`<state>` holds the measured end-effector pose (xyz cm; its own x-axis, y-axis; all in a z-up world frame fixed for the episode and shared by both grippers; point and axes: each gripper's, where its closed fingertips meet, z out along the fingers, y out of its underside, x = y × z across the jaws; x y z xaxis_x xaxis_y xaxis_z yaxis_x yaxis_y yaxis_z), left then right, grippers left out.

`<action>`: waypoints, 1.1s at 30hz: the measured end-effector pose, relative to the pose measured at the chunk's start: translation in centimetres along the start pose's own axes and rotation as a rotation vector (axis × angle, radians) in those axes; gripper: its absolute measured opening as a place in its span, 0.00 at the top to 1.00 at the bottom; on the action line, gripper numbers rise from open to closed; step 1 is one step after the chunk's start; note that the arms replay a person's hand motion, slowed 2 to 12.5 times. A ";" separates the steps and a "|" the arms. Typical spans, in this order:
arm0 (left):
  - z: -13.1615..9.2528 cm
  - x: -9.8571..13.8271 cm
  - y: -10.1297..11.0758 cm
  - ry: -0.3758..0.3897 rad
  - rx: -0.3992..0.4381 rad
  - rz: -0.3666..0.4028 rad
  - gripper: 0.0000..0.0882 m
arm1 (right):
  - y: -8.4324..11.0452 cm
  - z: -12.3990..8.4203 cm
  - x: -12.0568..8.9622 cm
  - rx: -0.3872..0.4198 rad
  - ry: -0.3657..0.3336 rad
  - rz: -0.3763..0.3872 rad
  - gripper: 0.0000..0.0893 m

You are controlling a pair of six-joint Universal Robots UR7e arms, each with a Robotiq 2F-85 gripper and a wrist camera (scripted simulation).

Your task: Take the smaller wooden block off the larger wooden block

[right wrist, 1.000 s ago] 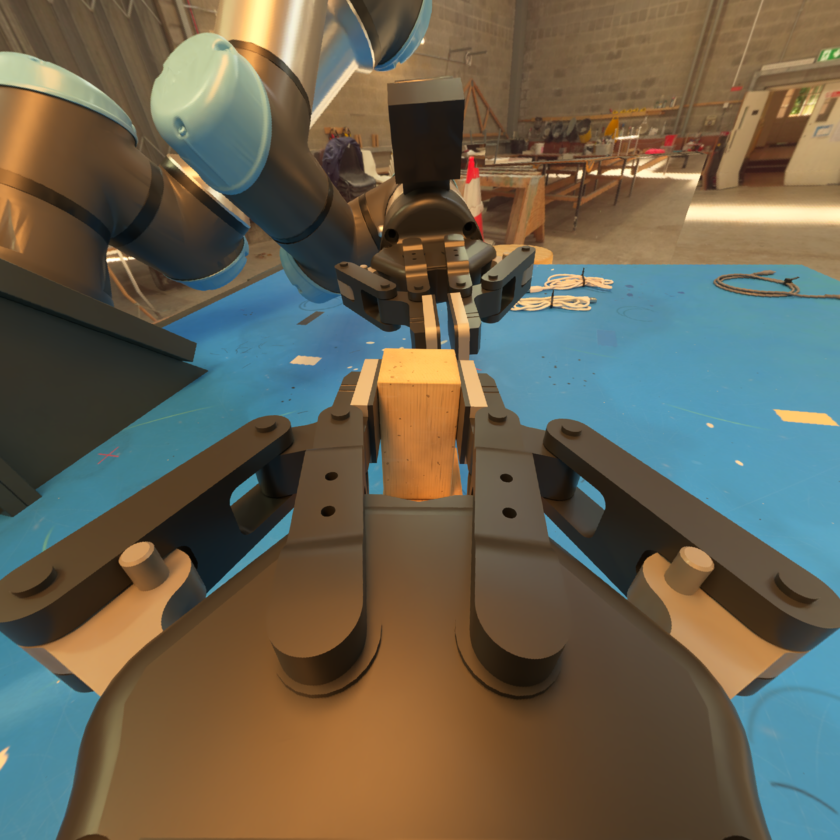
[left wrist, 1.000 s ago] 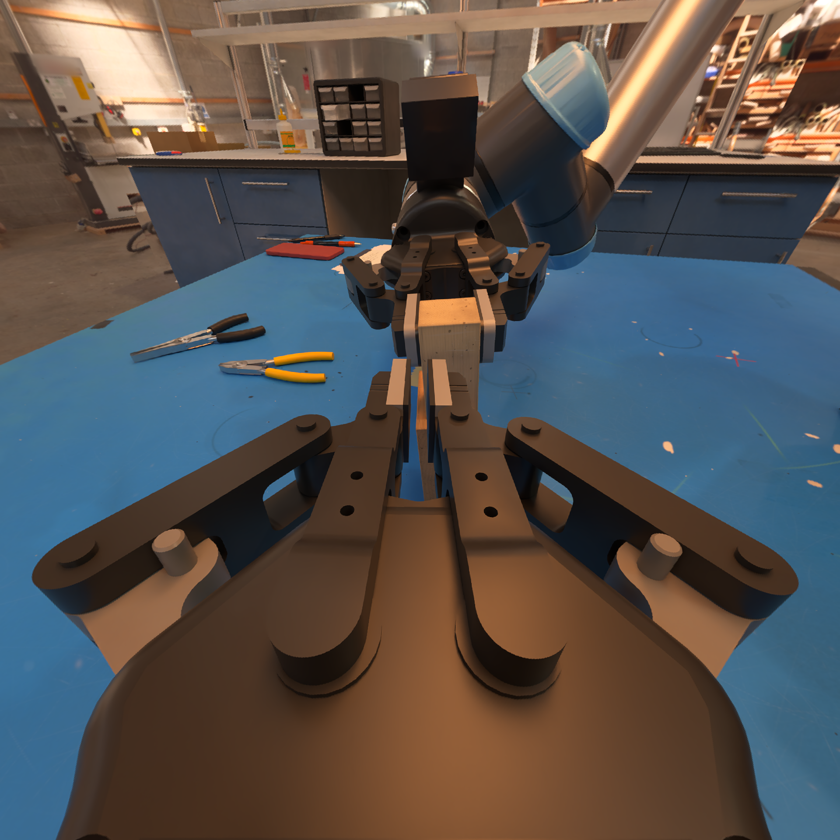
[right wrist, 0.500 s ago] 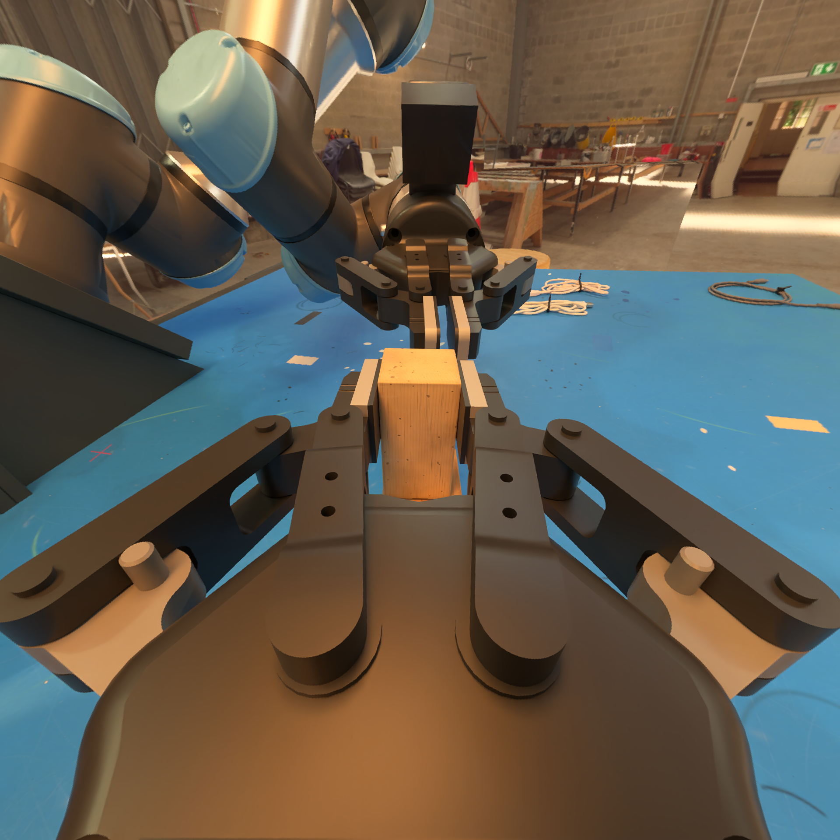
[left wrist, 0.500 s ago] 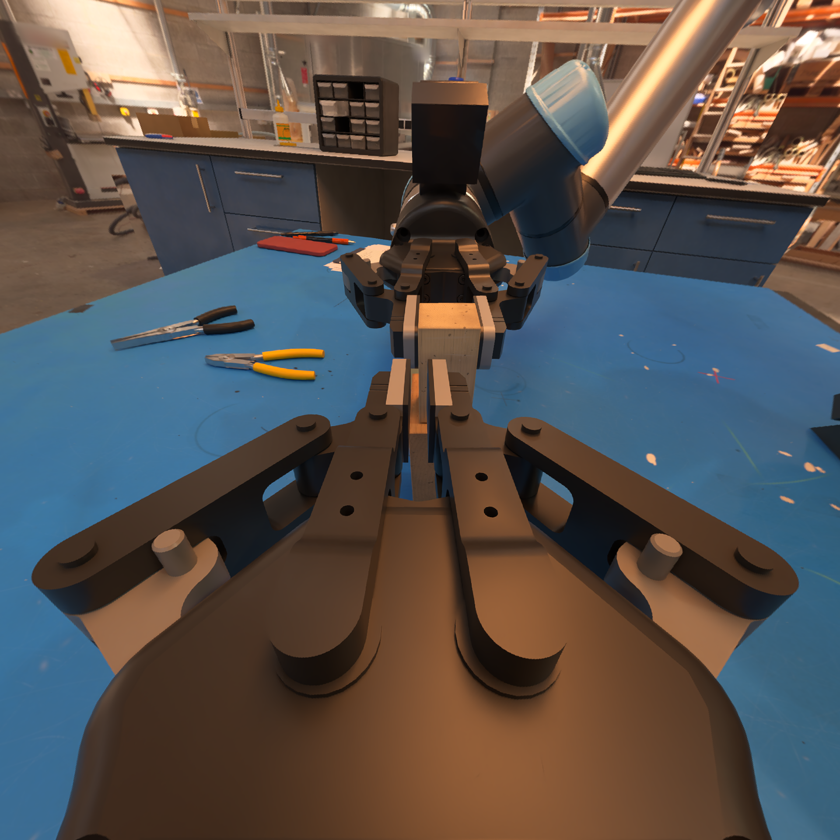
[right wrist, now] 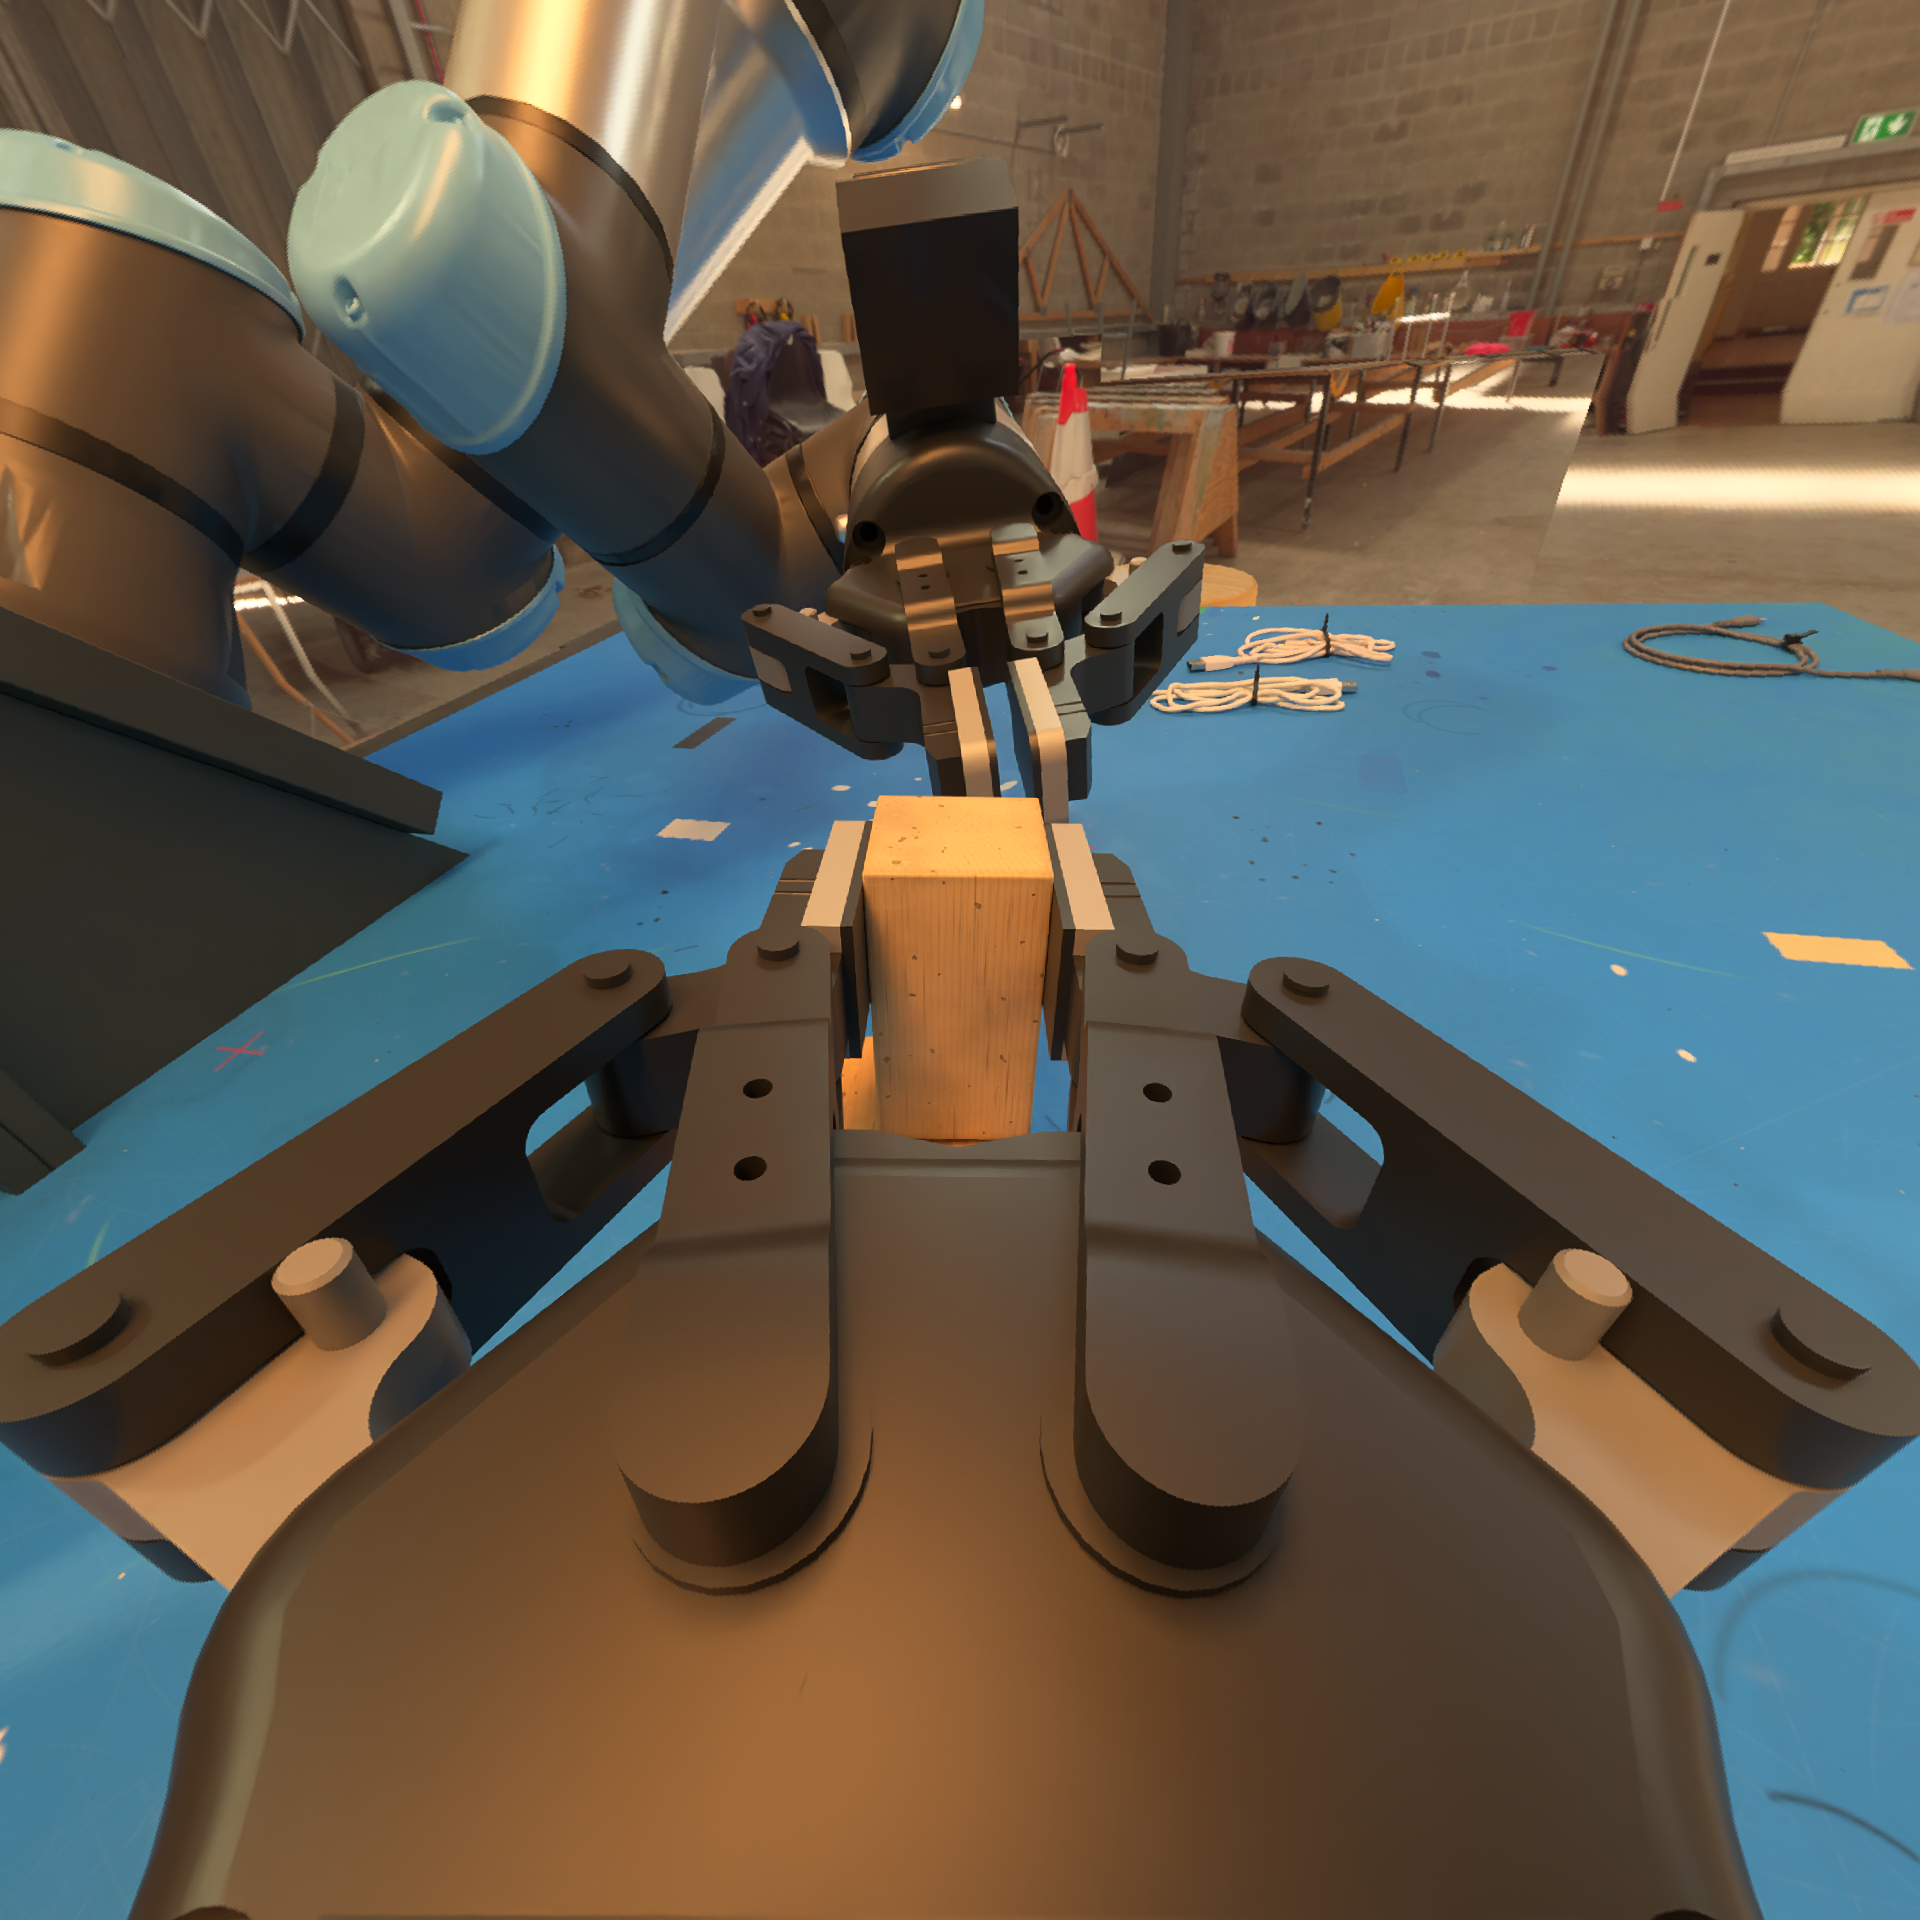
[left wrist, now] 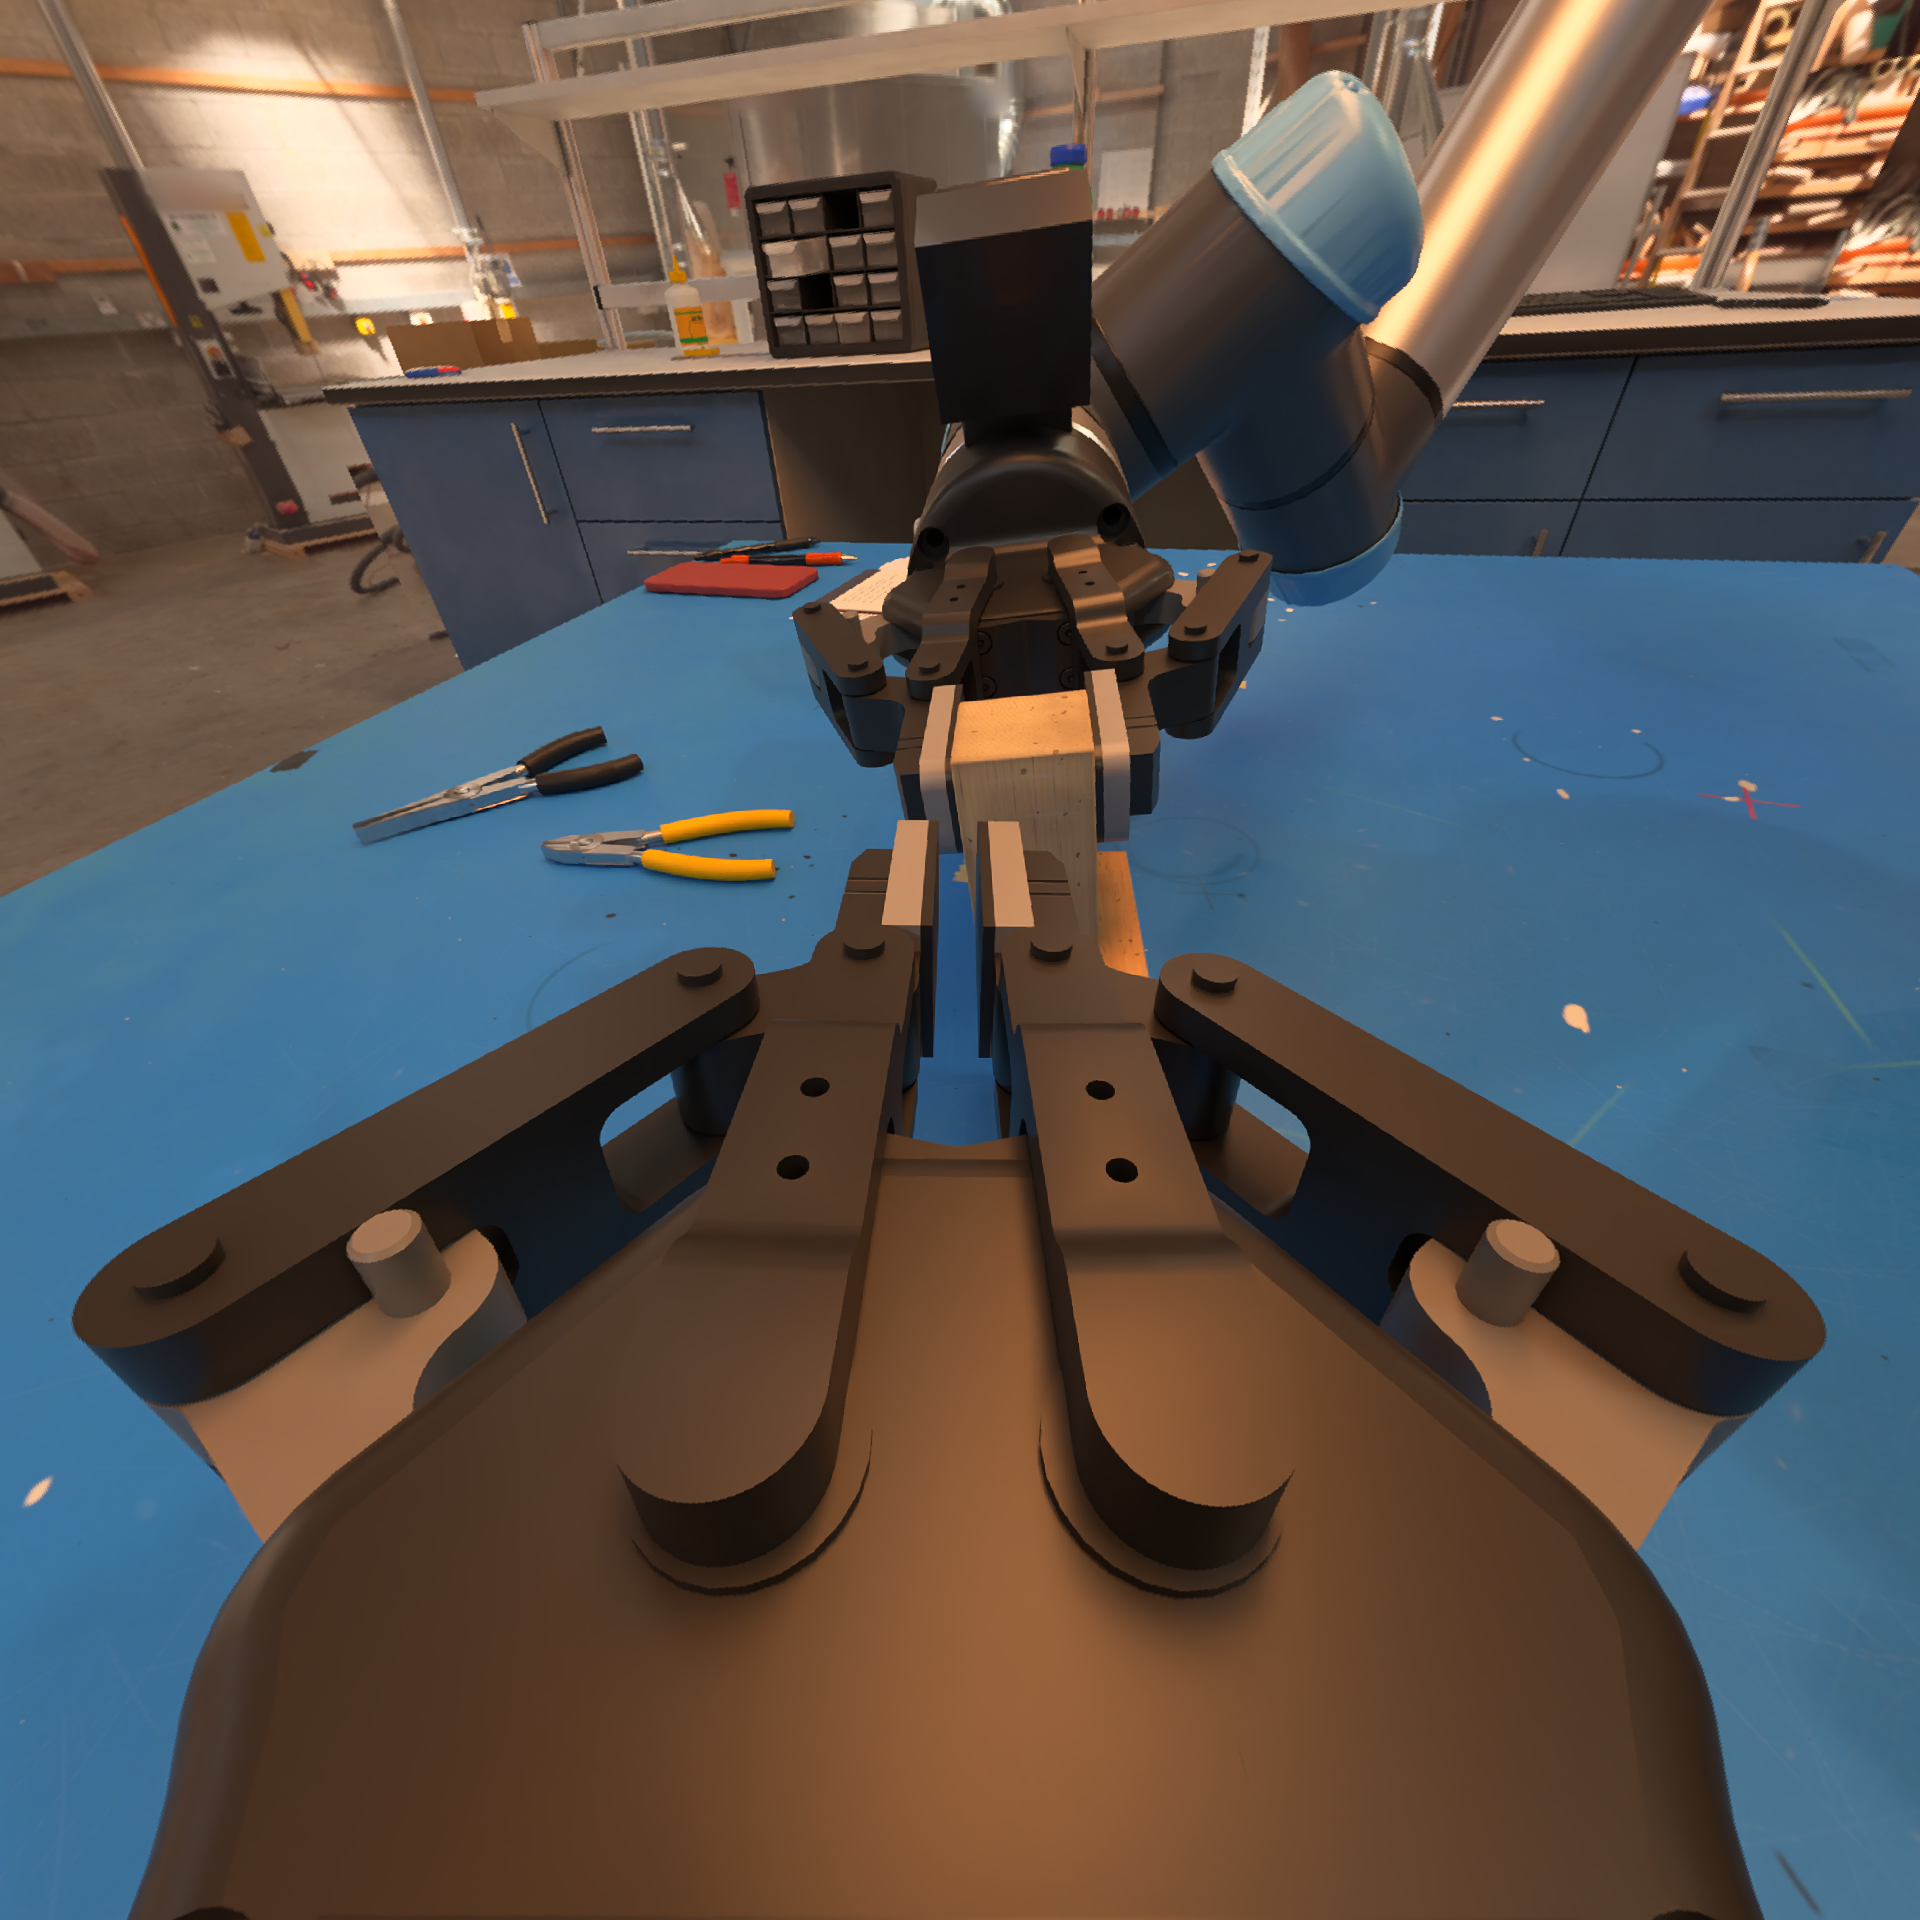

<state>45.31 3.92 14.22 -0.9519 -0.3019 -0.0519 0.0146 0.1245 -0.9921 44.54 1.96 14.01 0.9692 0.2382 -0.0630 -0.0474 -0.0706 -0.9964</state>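
My right gripper (right wrist: pixel 956 868) is shut on the larger wooden block (right wrist: pixel 956 987), a pale upright block held over the blue table (right wrist: pixel 1455 935). In the left wrist view the same block (left wrist: pixel 1023 790) faces me in the right gripper (left wrist: pixel 1029 758). My left gripper (left wrist: pixel 958 868) has its jaws almost together, and blue table shows through the narrow gap. A sliver of the smaller wooden block (left wrist: pixel 1122 920) shows just right of my right finger, below the larger block. It also peeks out at the larger block's lower left in the right wrist view (right wrist: pixel 854 1096). The left gripper (right wrist: pixel 1006 748) sits just behind the larger block.
Black-handled pliers (left wrist: pixel 499 784) and yellow-handled pliers (left wrist: pixel 665 847) lie on the table to the left. A red pad (left wrist: pixel 727 580) lies at the far edge. White rope bundles (right wrist: pixel 1278 670), a dark cord (right wrist: pixel 1756 649) and a dark base (right wrist: pixel 208 831) show in the right wrist view.
My left gripper has swung left. The thin wooden piece that sat between its fingers now shows to the right of them. The right gripper still holds the larger block.
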 end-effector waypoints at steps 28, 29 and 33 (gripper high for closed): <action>-0.2 0.5 0.1 0.043 -0.032 -0.036 0.92 | 0.1 0.3 -0.3 -0.070 -0.037 -0.034 0.70; -0.2 0.5 0.1 0.039 -0.034 -0.026 0.92 | 0.1 0.3 -0.3 -0.074 -0.036 -0.035 0.70; -0.2 0.3 0.0 0.001 -0.040 0.070 0.92 | 0.1 0.2 -0.3 -0.084 -0.039 -0.026 0.70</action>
<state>44.94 4.00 14.22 -0.9492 -0.2906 -0.1209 0.0689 0.1828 -0.9807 44.21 2.12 13.93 0.9595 0.2787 -0.0409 -0.0004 -0.1441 -0.9896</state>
